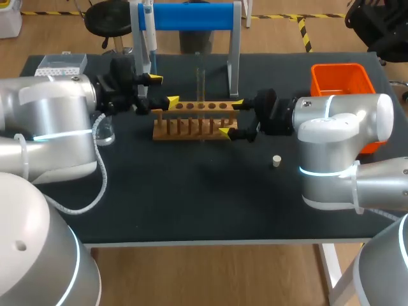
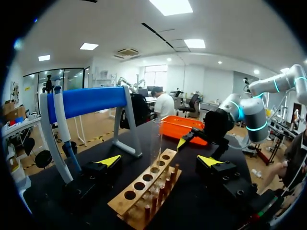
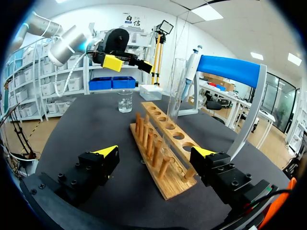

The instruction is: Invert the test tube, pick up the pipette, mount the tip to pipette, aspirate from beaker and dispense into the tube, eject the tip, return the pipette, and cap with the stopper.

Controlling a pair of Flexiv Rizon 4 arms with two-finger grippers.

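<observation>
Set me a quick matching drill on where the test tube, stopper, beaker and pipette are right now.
Things:
1. test tube
2. stopper
3. beaker
4. pipette

Places:
a. hanging on the blue stand
b. standing in the wooden rack
c. alone on the table, in front of the rack
d. on the table beside the left arm

Pairs: 1-b, 2-c, 3-d, 4-a.

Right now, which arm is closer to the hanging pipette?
The left arm; the pipette hangs just behind it, while the right arm is past the rack's other end.
</observation>
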